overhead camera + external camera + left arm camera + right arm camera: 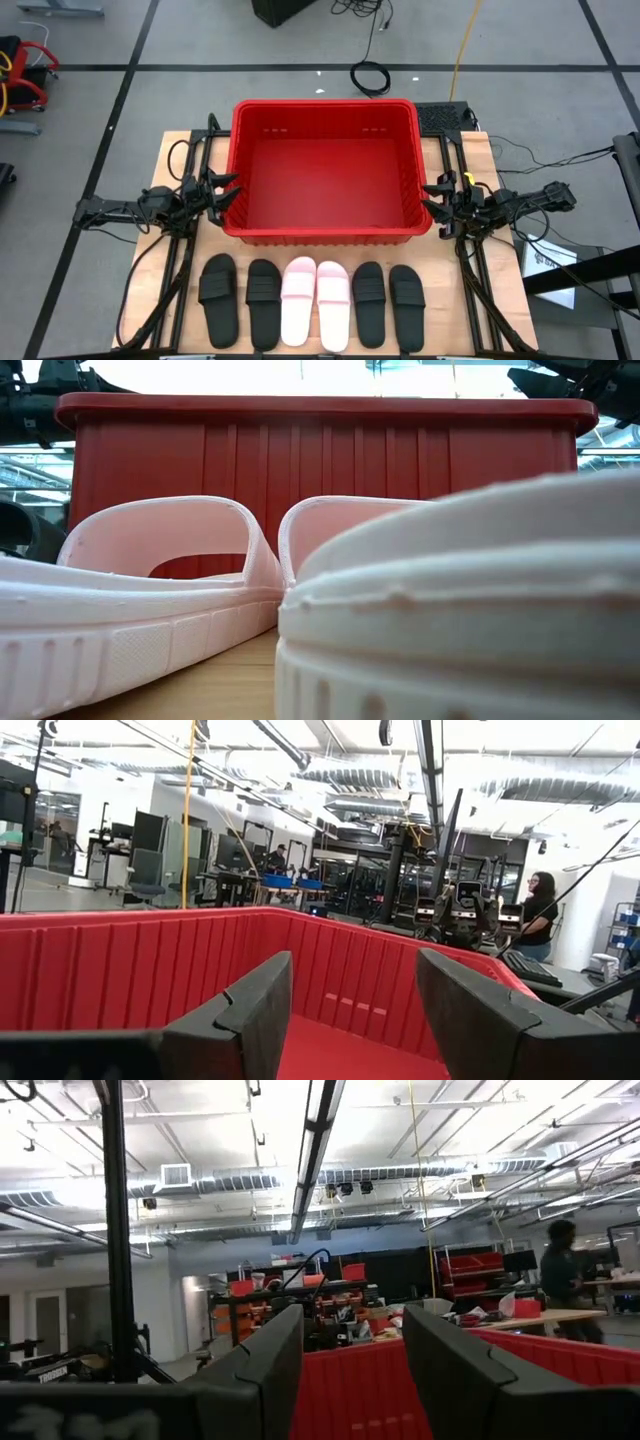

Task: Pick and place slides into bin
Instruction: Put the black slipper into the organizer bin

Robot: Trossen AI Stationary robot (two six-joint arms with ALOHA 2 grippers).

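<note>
My left gripper hangs spread wide and empty at the red bin's left wall; my right gripper, likewise parted and empty, sits at its right wall. I read no writing. Six slides lie in a row before the bin.

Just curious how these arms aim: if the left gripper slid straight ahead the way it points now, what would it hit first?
Probably nothing at once: the open left gripper points across the red bin above its rim. Farther on, the right gripper faces it, though height is unclear.
</note>
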